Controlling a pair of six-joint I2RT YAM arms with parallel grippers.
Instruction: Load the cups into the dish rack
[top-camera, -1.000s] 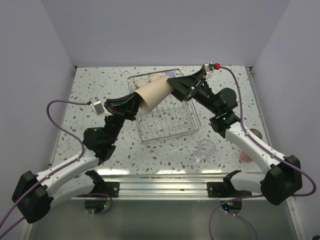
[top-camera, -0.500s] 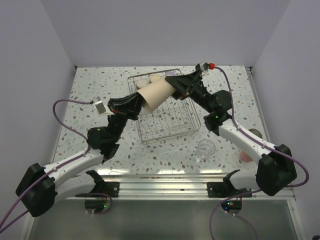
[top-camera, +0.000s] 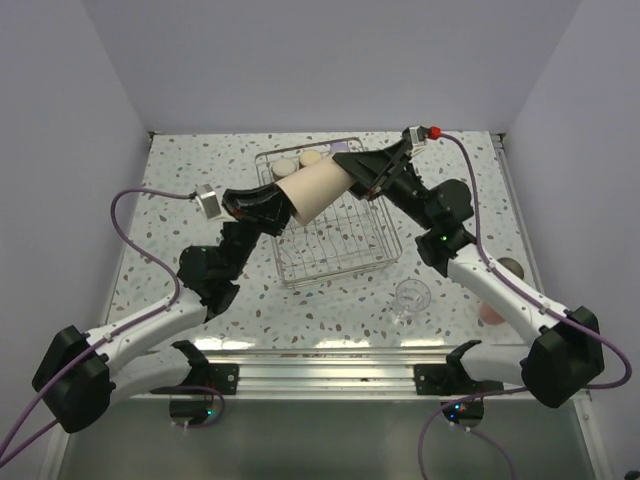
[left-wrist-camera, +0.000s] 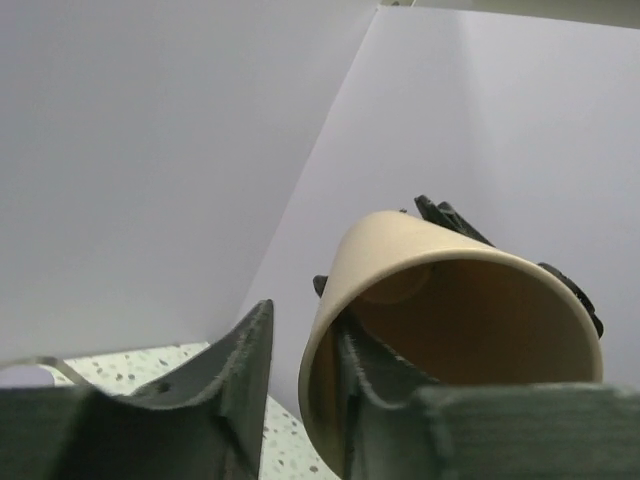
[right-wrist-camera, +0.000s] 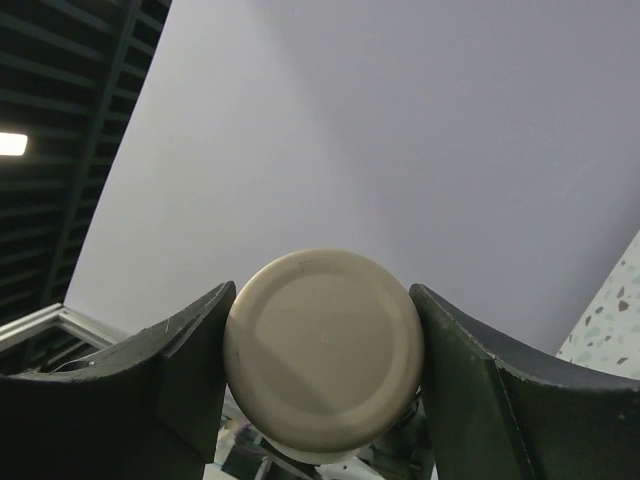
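Pinched by the right jaws as the left ones open above the dish rack: plain beige tumbler, tilted sideways.

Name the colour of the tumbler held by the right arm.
Beige tumbler, clearest in the top external view.

The beige tumbler is held tilted above the rack, rim toward the left, base toward the right. The rack is a shallow silver wire basket. Two tan-based cups stand inverted in its far-left corner. A clear glass stands just off its near-right corner. A salmon-pink cup lies well right of the rack.
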